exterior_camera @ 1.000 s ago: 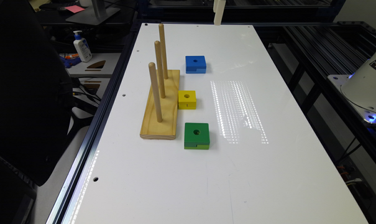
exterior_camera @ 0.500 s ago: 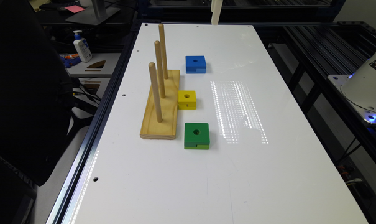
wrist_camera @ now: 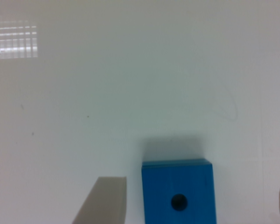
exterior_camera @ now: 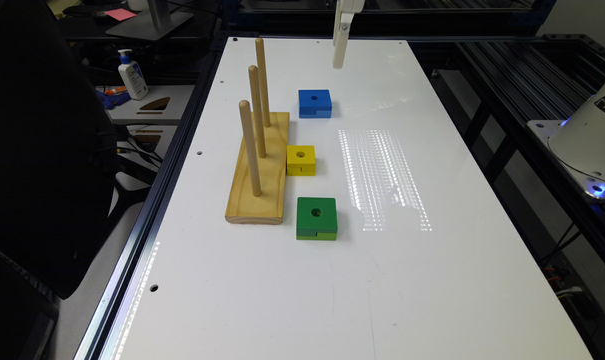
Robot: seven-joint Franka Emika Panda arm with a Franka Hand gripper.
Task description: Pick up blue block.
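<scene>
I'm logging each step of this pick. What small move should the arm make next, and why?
Probably descend onto the blue block. The gripper hangs open above it, one finger to each side, well above the table; the block lies flat and untouched.

A white table (exterior_camera: 382, 280) with small holes along its edges carries a wooden peg base (exterior_camera: 260, 170) with three upright pegs. From the yellow block (exterior_camera: 301, 159) beside it, the blue block (exterior_camera: 314, 102) lies toward twelve o'clock, the green block (exterior_camera: 316, 217) toward six.
</scene>
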